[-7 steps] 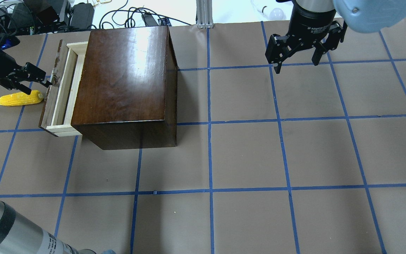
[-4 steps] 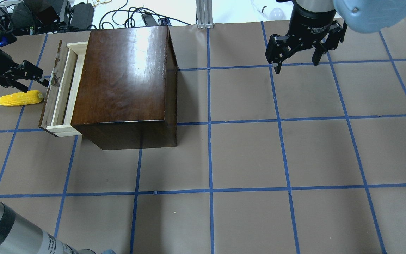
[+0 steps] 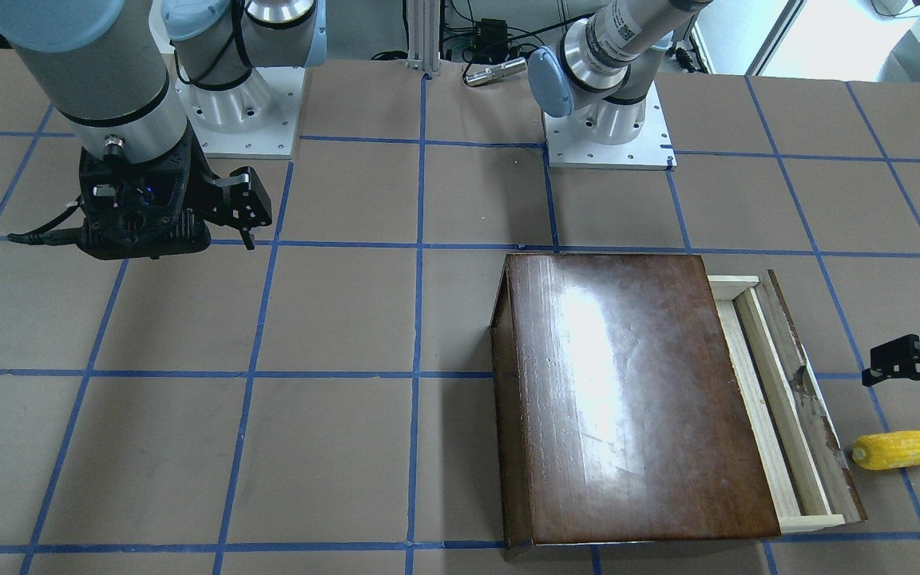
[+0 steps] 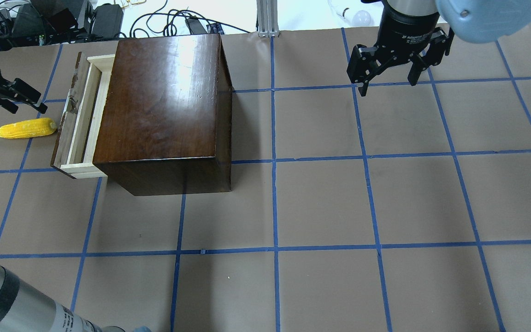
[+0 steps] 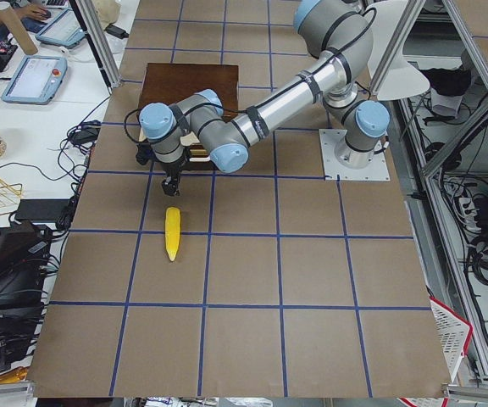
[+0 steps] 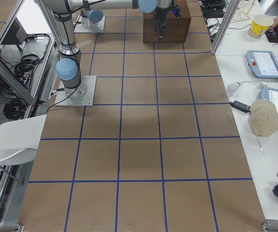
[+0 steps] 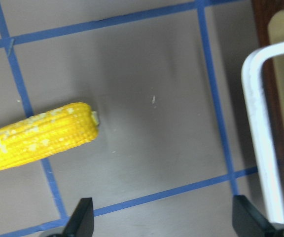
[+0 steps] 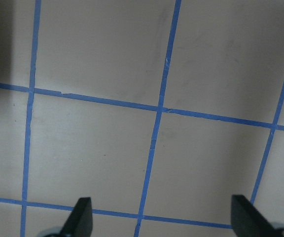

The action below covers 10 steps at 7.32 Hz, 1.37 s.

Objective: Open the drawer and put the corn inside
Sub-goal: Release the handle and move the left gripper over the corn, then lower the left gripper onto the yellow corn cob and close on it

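A glossy dark-brown box [image 4: 164, 110] stands on the table. Its drawer [image 4: 81, 120] of pale wood is pulled partly out toward the robot's left, and its metal handle [image 7: 263, 128] shows in the left wrist view. The yellow corn [image 4: 25, 128] lies on the table just outside the drawer front, also in the front view [image 3: 911, 449] and the left wrist view [image 7: 38, 136]. My left gripper [image 4: 26, 105] is open and empty, a short way from the handle and beside the corn's blunt end. My right gripper [image 4: 389, 87] is open and empty, far from the box.
The table is brown paper with a blue tape grid. Cables and electronics [image 4: 39, 18] lie beyond the far edge near the left arm. An aluminium post [image 4: 268, 18] stands at the far edge. The arm bases [image 3: 604, 136] are bolted near the box.
My left gripper has drawn back from the drawer's handle, away from the box. The drawer, the corn and the right arm have not moved.
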Motion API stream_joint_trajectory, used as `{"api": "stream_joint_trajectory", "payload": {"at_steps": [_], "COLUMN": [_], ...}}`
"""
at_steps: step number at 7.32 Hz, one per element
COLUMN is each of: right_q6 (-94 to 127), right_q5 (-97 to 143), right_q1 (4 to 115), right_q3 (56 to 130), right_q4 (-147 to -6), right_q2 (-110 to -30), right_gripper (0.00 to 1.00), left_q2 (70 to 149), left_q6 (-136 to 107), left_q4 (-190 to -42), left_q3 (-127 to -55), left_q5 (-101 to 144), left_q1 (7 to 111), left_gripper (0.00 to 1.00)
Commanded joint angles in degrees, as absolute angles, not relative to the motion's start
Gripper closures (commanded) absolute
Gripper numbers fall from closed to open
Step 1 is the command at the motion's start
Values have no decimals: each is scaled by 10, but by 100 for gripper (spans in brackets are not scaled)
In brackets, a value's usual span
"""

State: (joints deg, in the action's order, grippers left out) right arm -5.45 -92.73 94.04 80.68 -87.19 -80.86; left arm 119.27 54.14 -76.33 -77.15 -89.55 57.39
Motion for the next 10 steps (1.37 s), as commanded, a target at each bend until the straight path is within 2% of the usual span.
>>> {"api": "stream_joint_trajectory", "payload": {"at_steps": [1, 6, 10], "right_q6": [-55, -55, -55], "right_q5": [-927, -927, -927], "right_q1": [940, 940, 940], "right_q3": [807, 807, 807], "right_q4": [-872, -872, -872], "right_q2": [-809, -809, -809], "right_gripper": [0, 0, 0], "left_q2": [1207, 1232, 1247], "left_q6": [646, 748, 983], "left_q4": [-729, -633, -618], "left_q3": [-771, -777, -779], "left_q5": [-920, -969, -934], "left_q1": [573, 574, 552], "left_gripper": [0, 0, 0]}}
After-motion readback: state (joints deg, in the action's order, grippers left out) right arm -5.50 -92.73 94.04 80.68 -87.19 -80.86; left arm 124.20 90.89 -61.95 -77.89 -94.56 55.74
